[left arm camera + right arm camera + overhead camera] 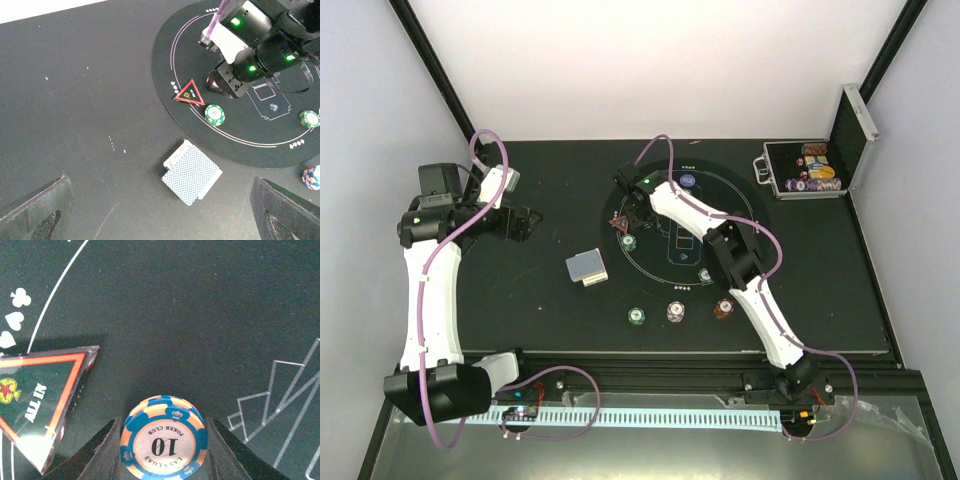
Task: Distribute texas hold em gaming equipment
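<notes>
Near rim of round mat (745, 200): green chip (637, 315), blue-white-orange chip (676, 312) and brown chip (724, 308) in row. Card deck (192, 175) face down on worktop (75, 125), left of mat. Left gripper (523, 223): jaws wide apart, empty. Right gripper (162, 450): jaws clamped on orange-blue chip (163, 435) (marked 10), just beside red triangle (37, 405). Advise: set chip flat, clear of triangle, then lift straight.

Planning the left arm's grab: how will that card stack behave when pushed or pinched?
Pushed, the card stack would likely shear apart; its layers sit offset along one edge. Pinched across the faces it should hold; the thin cards look light and probably slick.
</notes>
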Motion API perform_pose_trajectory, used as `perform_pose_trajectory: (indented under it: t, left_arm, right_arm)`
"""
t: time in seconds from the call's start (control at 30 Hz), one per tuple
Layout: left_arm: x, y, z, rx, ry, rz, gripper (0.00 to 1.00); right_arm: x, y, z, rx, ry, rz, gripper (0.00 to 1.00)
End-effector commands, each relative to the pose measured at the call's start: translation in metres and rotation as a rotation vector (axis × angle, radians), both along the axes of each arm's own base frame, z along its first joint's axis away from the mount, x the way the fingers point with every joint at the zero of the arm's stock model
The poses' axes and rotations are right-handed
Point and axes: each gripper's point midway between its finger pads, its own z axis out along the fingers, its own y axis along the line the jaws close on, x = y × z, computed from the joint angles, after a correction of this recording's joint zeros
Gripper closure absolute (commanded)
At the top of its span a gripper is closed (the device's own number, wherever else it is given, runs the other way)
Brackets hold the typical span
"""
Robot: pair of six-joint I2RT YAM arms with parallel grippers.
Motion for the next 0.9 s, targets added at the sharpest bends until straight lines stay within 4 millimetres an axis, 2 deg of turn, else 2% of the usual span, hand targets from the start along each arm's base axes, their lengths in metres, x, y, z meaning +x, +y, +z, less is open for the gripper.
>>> perform_pose_trajectory:
  t: [0.0, 0.2, 0.3, 0.37, 0.47, 0.57, 0.73, 0.87]
  left_arm:
    - [0.002, 0.000, 0.007, 0.004, -0.027, -0.015, 0.01]
    - [0.003, 0.001, 0.003, 0.008, -0.018, -0.015, 0.01]
    - [0.002, 0.001, 0.002, 0.008, -0.017, -0.015, 0.01]
    - [0.002, 0.001, 0.003, 0.009, -0.019, -0.015, 0.01]
    - [0.002, 0.000, 0.003, 0.007, -0.019, -0.017, 0.01]
    - [0.001, 0.000, 0.004, 0.003, -0.020, -0.018, 0.01]
    - [0.000, -0.002, 0.005, -0.005, -0.025, -0.026, 0.01]
    - [0.000, -0.003, 0.010, -0.006, -0.039, -0.026, 0.01]
  right_arm:
    - [0.001, 0.014, -0.003, 0.064, 0.031, 0.012, 0.80]
    - [0.000, 0.025, -0.006, 0.120, 0.052, 0.013, 0.80]
    - [0.000, 0.024, -0.009, 0.111, 0.054, 0.014, 0.76]
    - [-0.001, 0.024, -0.012, 0.101, 0.061, 0.020, 0.68]
    - [-0.001, 0.021, -0.012, 0.086, 0.064, 0.022, 0.47]
    - [0.003, 0.020, 0.007, 0.083, 0.031, 0.023, 0.31]
    - [0.007, 0.014, 0.065, 0.104, -0.064, 0.022, 0.29]
    - [-0.011, -0.006, 0.097, 0.094, -0.087, 0.005, 0.31]
